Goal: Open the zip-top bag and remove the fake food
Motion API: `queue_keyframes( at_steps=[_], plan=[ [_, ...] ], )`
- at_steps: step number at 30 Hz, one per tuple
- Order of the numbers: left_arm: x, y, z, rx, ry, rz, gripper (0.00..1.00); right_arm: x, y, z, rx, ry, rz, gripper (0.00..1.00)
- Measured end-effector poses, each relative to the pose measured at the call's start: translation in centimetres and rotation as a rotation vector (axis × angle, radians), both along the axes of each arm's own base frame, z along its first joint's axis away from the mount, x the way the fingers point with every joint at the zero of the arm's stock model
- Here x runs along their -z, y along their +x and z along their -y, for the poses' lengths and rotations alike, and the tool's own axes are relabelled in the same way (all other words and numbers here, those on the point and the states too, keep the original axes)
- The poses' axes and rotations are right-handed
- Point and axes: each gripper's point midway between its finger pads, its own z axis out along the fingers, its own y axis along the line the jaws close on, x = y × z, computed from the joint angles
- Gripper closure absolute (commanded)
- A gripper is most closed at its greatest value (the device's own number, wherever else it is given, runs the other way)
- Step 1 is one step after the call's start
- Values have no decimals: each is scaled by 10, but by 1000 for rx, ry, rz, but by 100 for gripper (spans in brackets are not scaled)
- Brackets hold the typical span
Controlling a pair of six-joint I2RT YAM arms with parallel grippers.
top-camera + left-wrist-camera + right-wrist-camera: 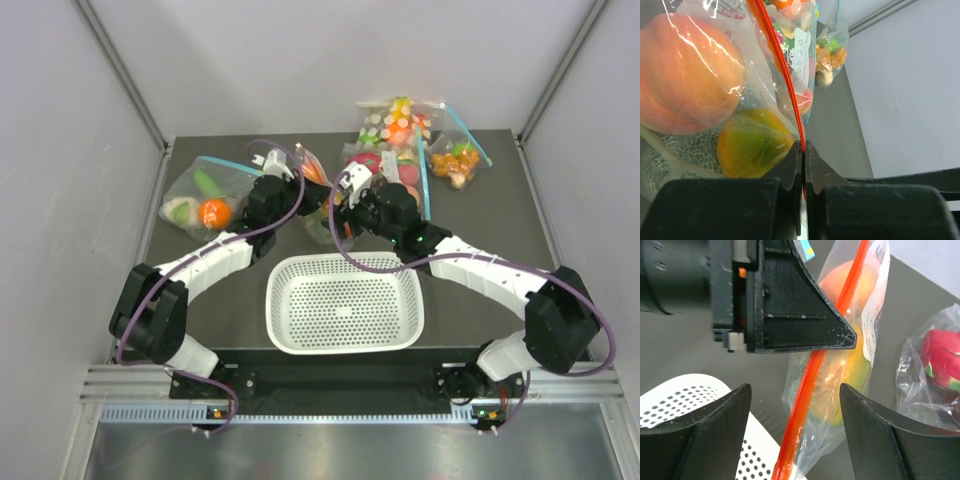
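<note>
The zip-top bag is clear with a red-orange zip strip. Through its plastic I see an orange-red peach, a yellow-green mango and a netted melon. My left gripper is shut on the zip strip. In the top view the bag hangs between my left gripper and my right gripper. In the right wrist view my right gripper is open, with the zip strip and bag running between its fingers without touching them.
A white perforated basket sits in front of the arms. Blue-zipped bags of toy food lie at the left, back and back right. Another bag with a pink fruit lies right of the held bag.
</note>
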Motion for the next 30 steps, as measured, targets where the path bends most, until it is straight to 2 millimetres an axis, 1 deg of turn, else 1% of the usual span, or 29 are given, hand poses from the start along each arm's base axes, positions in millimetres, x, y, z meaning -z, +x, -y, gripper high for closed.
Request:
queue_keyframes(
  at_steps=[3,4,5,7,8,9,10,11,12,13,16,18,19,21,22,24,25,28,30],
  plan=[
    [1,-2,2,3,4,0,100,15,4,1,16,-36,-15,34],
    [0,-3,3,5,4,-1,100,22,6,2,24,-54,-23,38],
    [1,-3,3,6,4,-2,100,26,8,2,33,-67,-31,52],
    [0,-4,3,8,6,-3,100,33,14,3,51,-92,-31,66],
    [-1,-5,3,9,7,-1,100,33,16,3,62,-97,-29,81],
    [-2,-5,2,9,8,2,99,33,19,5,75,-103,-24,88],
    [-3,-6,2,10,10,5,89,32,20,5,82,-104,-22,93],
    [-3,-8,1,15,17,11,74,32,21,6,91,-106,-21,97],
    [-4,-9,1,21,25,20,62,33,22,7,98,-107,-22,100],
    [-5,-11,1,34,35,33,44,33,22,8,104,-111,-22,100],
    [-13,-18,-3,48,63,81,32,34,24,11,128,-116,-24,100],
    [-21,-24,-13,47,85,129,30,34,25,13,136,-113,-34,100],
    [-25,-26,-20,39,97,155,30,34,26,15,138,-108,-42,100],
    [-33,-28,-40,7,122,200,30,33,27,17,127,-92,-60,100],
    [-37,-27,-54,-22,147,236,30,31,27,20,120,-76,-71,100],
    [-49,-24,-74,-68,172,290,30,26,31,28,115,-39,-92,100],
    [-52,-23,-81,-85,189,310,29,22,33,33,107,-13,-106,100],
    [-55,-19,-90,-93,239,361,28,18,35,49,84,48,-147,100],
    [-52,-16,-90,-72,253,390,28,19,34,56,60,73,-174,100]
  ],
)
